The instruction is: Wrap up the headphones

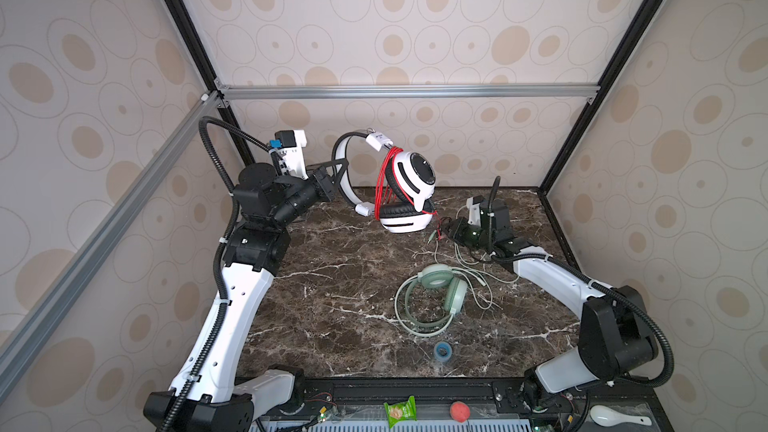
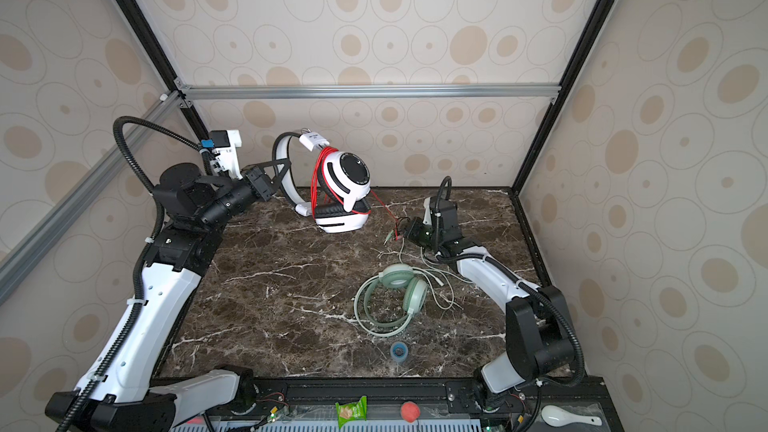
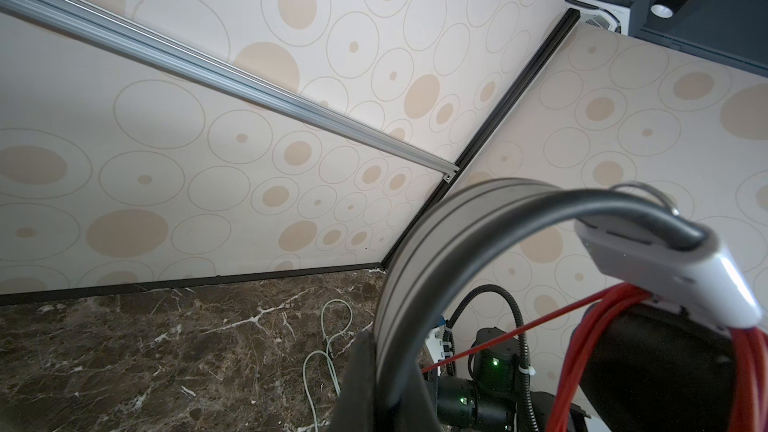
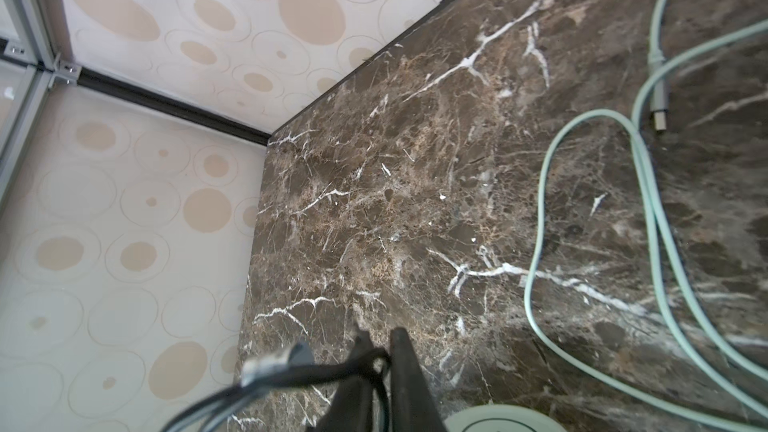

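The white-and-black headphones are lifted upright at the back of the marble table, lower ear cup well above the surface. My left gripper is shut on their headband. Red cable is coiled several times round the band by the upper cup. One strand runs down to my right gripper, low over the table and shut on the cable's dark end, plugs dangling. The mint green headphones lie flat, their pale cable loose.
A blue tape roll lies near the table's front edge. On the front ledge sit a green snack packet, a red ball and a white spoon. Patterned walls close in the back and both sides.
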